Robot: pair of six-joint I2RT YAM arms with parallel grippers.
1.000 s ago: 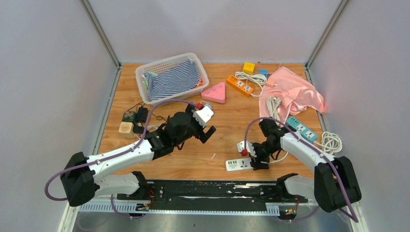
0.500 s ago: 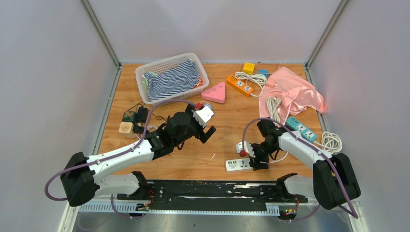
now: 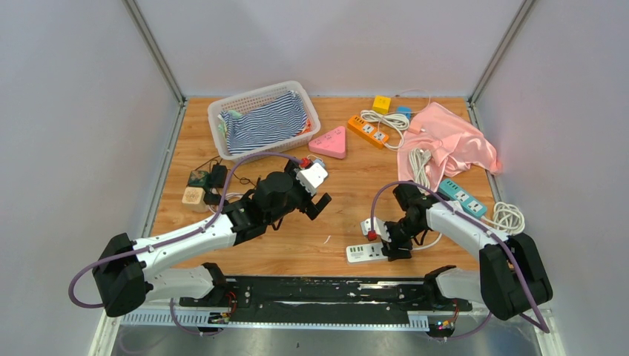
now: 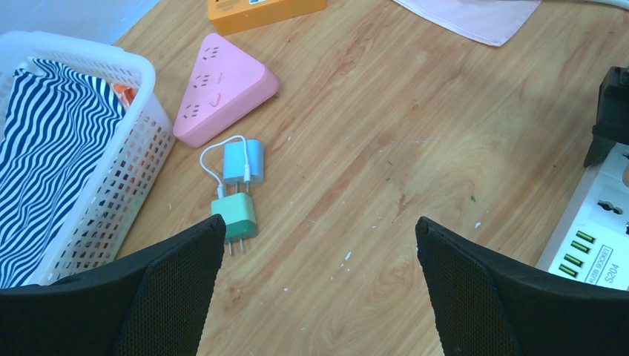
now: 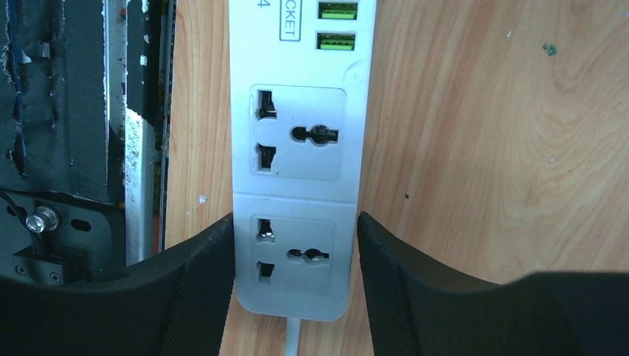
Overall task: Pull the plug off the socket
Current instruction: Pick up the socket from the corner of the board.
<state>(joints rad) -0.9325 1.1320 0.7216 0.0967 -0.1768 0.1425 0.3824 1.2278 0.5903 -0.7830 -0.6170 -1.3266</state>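
The white socket strip (image 3: 365,253) lies near the table's front edge, with two empty sockets and green USB ports (image 5: 297,156). No plug shows in it; the plug is out of view. My right gripper (image 5: 295,222) straddles the strip's cord end. Its left finger touches the strip's side and its right finger stands a hair off the other side. From above, the right gripper (image 3: 394,248) sits low over that end. My left gripper (image 3: 315,196) hovers mid-table, open and empty (image 4: 320,220), with the strip at its far right (image 4: 593,237).
A white basket (image 3: 222,111) with striped cloth stands back left, with a pink triangular socket (image 3: 328,142) and an orange strip (image 3: 369,131) beside it. A pink cloth (image 3: 449,141) and a teal strip (image 3: 463,197) lie right. Blue (image 4: 242,163) and green (image 4: 234,215) chargers lie loose.
The right gripper has narrowed its fingers around the end of the white strip and shifted slightly down. The left arm has not moved.
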